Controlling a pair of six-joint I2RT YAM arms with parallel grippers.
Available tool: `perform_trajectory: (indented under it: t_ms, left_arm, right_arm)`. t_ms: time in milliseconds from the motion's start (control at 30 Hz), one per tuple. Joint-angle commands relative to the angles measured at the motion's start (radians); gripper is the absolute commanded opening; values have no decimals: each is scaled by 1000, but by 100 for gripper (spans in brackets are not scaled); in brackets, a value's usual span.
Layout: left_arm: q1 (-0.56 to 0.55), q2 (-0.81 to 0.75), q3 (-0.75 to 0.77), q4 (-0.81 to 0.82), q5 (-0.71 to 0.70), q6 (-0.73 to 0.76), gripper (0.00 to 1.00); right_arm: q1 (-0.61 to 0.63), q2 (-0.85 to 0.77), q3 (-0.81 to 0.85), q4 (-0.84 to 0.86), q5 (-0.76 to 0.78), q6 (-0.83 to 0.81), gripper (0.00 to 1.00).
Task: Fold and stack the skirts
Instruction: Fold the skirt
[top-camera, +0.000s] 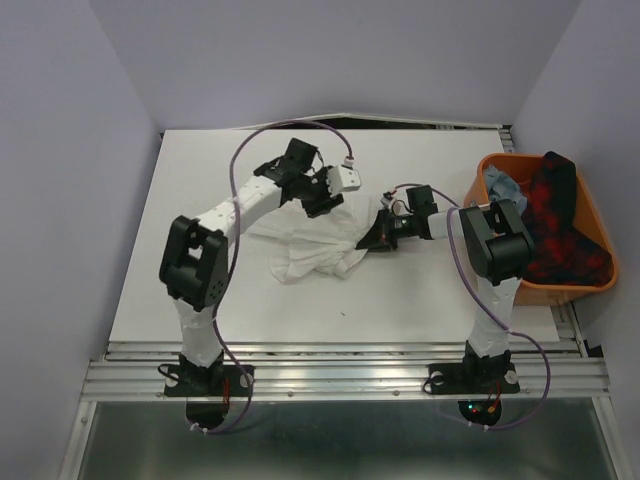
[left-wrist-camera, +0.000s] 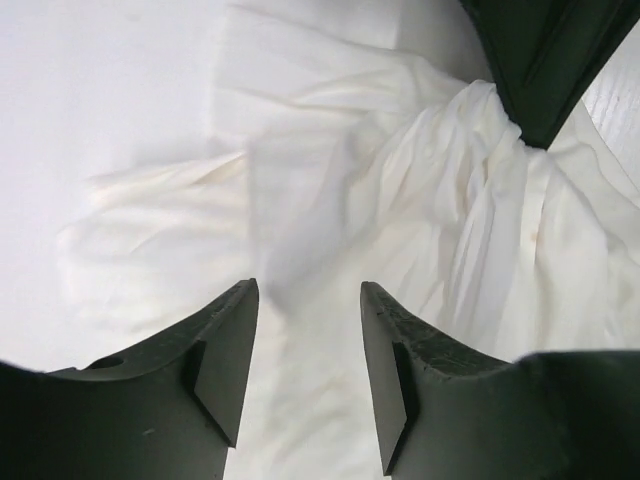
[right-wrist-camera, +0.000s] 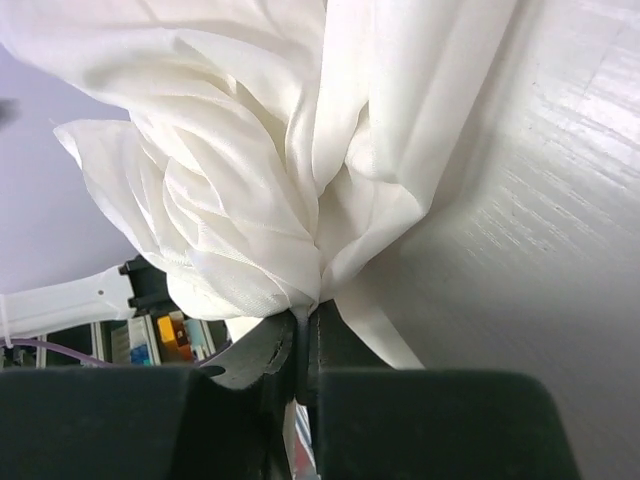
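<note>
The white tabletop (top-camera: 190, 180) fills most of my overhead view, with walls close behind its far and side edges. Its left end and the strip along the near edge lie bare, and that is where I have space to swing an arm.

The orange tub (top-camera: 560, 292) sits hard against the right edge, just beside the right arm's elbow, so that side is tight. In it lies the red-and-black plaid skirt (top-camera: 555, 215), draped up over the far rim. The light blue denim skirt (top-camera: 503, 186) is bunched in the tub's left corner.

The white skirt (top-camera: 310, 250) is crumpled at mid-tabletop, between the two arms and well apart from every edge. Its lower folds spread toward the near left. Its right side is drawn up into a tight gather.

The right jaws are clamped shut on that gather. On the right wrist camera the cloth (right-wrist-camera: 250, 150) fans out from the pinch, lifted off the tabletop (right-wrist-camera: 540, 250).

The left jaws stand apart and hold nothing. Their fingertips (left-wrist-camera: 235, 320) hang above the skirt's far part (left-wrist-camera: 400, 200).
</note>
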Motion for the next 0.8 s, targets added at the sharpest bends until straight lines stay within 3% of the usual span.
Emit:
perform_trajectory:
  t_ms: [0, 200, 333, 533, 567, 767]
  left_arm:
    - [68, -344, -49, -136, 62, -42, 57]
    - [77, -595, -458, -216, 26, -11, 57]
    - [77, -637, -596, -176, 6, -54, 59]
    - [76, -568, -645, -130, -1, -102, 64]
    - [76, -556, -650, -112, 1, -102, 71]
    - [71, -476, -671, 14, 33, -137, 73]
  right_arm:
    - [-1, -23, -5, 42, 15, -21, 1]
    - [-1, -26, -1, 46, 21, -23, 1]
    - [-1, -36, -5, 46, 29, -24, 1]
    - [-1, -47, 0, 22, 30, -45, 1]
    - [-1, -47, 8, 13, 29, -49, 1]
    - [-1, -43, 18, -41, 27, -82, 1]
